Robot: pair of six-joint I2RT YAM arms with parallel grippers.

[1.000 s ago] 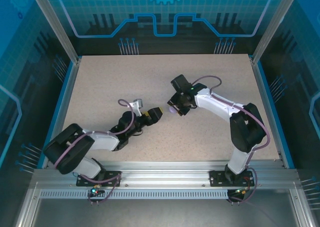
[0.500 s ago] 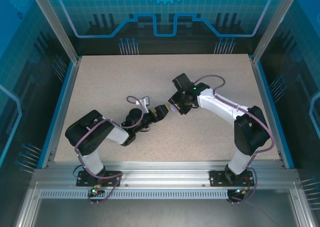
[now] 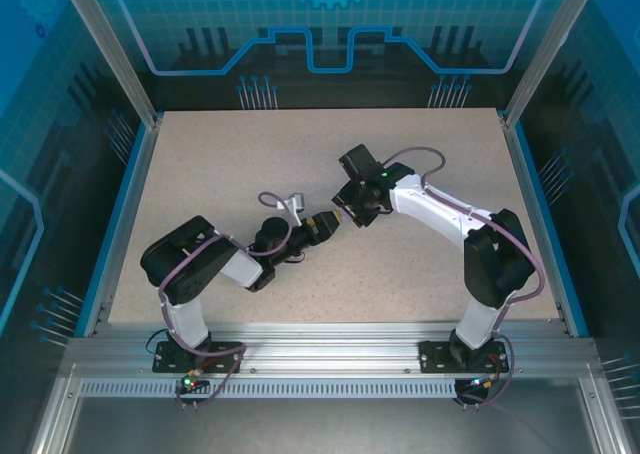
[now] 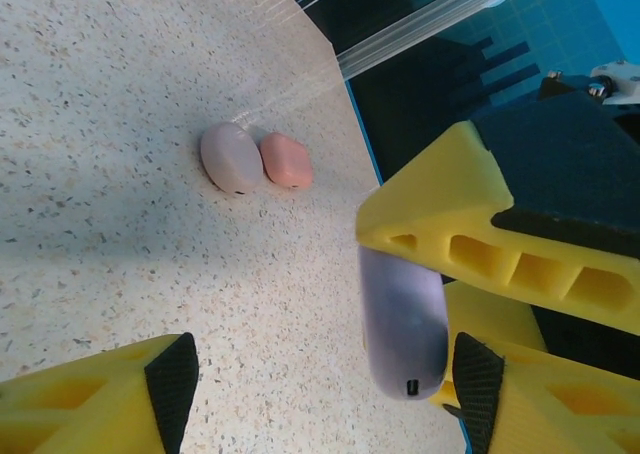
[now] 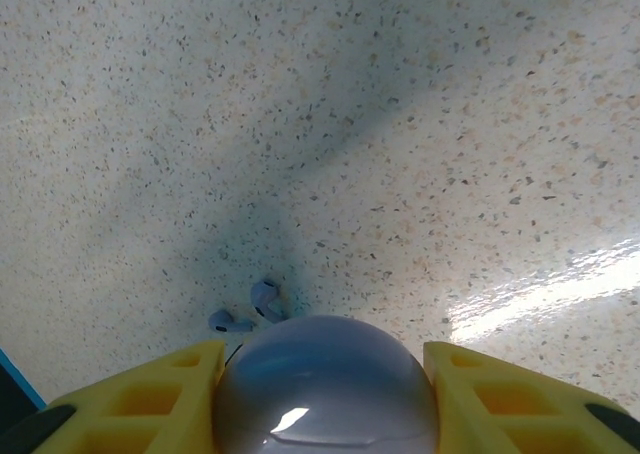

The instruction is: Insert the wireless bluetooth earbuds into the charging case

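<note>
Now, look at the middle of the bench (image 3: 220, 164), where your two arms meet nose to nose. Your right end effector (image 3: 347, 214) is clamped on the purple charging case (image 5: 325, 394). In the right wrist view the rounded shell sits snug between both yellow fingers, lifted off the speckled surface. The case looks closed, though from these angles you cannot be sure of the lid seam.

Your left end effector (image 4: 325, 374) has its jaws spread wide and nothing in them. In the left wrist view its two black-padded fingertips stand on either side of the held case, with the case close to the right-hand pad and well apart from the other. Whether that near pad touches the shell is hard to tell.

The purple earbuds (image 5: 248, 311) lie on the bench under your right end effector, just beyond the case. The two tiny stemmed buds sit just beside each other, outside any case.

Farther off in the left wrist view, a pale pink case (image 4: 232, 157) and a coral case (image 4: 287, 160) rest touching side by side, near the bench edge.
</note>
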